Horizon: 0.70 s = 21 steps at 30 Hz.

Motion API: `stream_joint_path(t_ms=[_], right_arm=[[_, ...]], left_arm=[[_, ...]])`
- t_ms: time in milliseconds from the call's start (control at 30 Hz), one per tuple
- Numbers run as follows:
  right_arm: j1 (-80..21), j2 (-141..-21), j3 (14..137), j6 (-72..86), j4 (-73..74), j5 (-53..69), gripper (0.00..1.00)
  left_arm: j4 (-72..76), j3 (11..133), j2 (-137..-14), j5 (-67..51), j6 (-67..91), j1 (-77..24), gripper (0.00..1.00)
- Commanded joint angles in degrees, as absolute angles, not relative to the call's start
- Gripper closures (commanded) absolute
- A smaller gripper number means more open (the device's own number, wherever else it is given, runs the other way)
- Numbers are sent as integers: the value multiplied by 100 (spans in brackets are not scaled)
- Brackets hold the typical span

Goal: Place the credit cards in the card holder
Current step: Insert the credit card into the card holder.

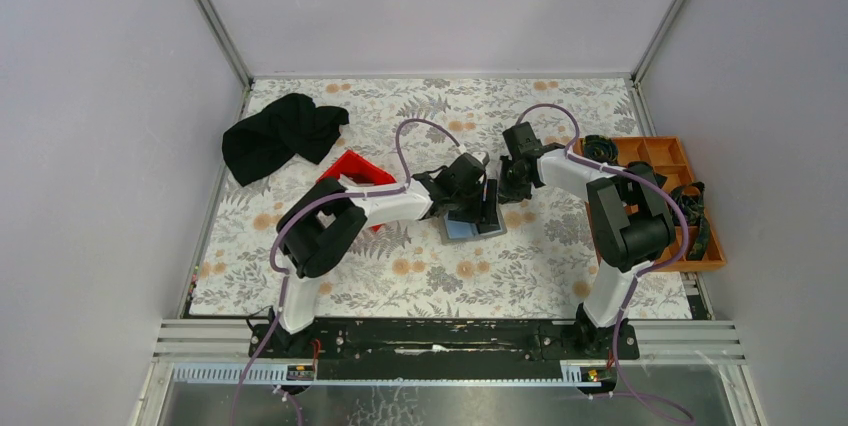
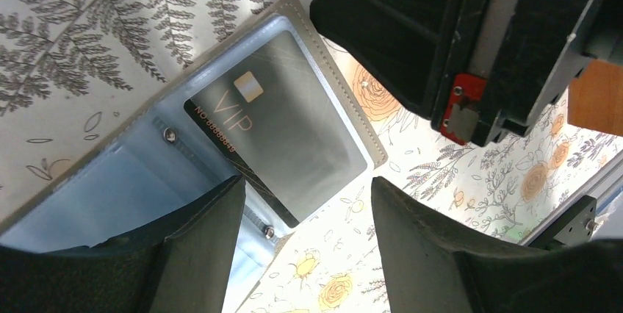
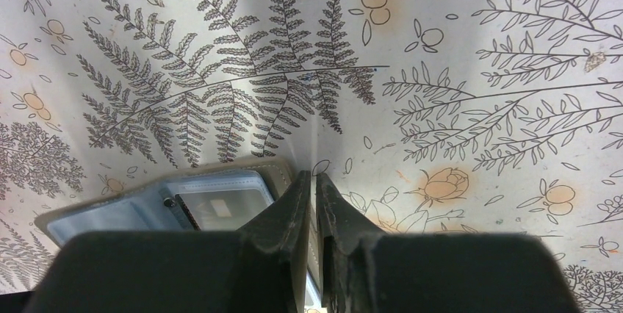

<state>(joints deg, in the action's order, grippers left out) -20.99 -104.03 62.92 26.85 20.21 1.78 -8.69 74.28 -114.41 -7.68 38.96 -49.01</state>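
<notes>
- My left gripper [image 2: 301, 206] hangs spread wide just above the open card holder [image 2: 103, 188].
- My right gripper [image 3: 312, 181] is just beside the card holder's edge, fingers nearly together.
- A dark VIP credit card [image 2: 286, 122] lies within the card holder's windowed half.

Grey ferns and little orange blossoms are printed all over the white tablecloth [image 1: 440, 276], and the grey stitched folding card holder [image 2: 117, 181] shows a pale blue lining! Its dark charcoal plastic card [image 2: 286, 129] flashes gold VIP lettering and a gold chip. Round about there's a bright red plastic bin [image 1: 352, 168], a crumpled black cloth [image 1: 280, 136] and an orange compartment tray [image 1: 650, 153].
</notes>
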Motion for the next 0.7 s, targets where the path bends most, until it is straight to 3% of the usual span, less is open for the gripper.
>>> stream_joint_path(t_ms=[0, 167, 467, 667], right_arm=[[-2183, -10418, 6207, 2735, 2008, 224, 86], [-2173, -10387, 6226, 2782, 2099, -38, 84], [-2142, -10147, 6400, 2797, 2096, -166, 71], [-2138, -9932, 6435, 2761, 2118, -196, 69]], left_arm=[[-629, 7687, -11530, -856, 3920, -4971, 30], [-922, 7793, -11400, -450, 3878, -4963, 28], [-1333, 7962, -11084, 121, 3806, -4863, 26], [-1443, 7897, -10914, 272, 3814, -4843, 26]])
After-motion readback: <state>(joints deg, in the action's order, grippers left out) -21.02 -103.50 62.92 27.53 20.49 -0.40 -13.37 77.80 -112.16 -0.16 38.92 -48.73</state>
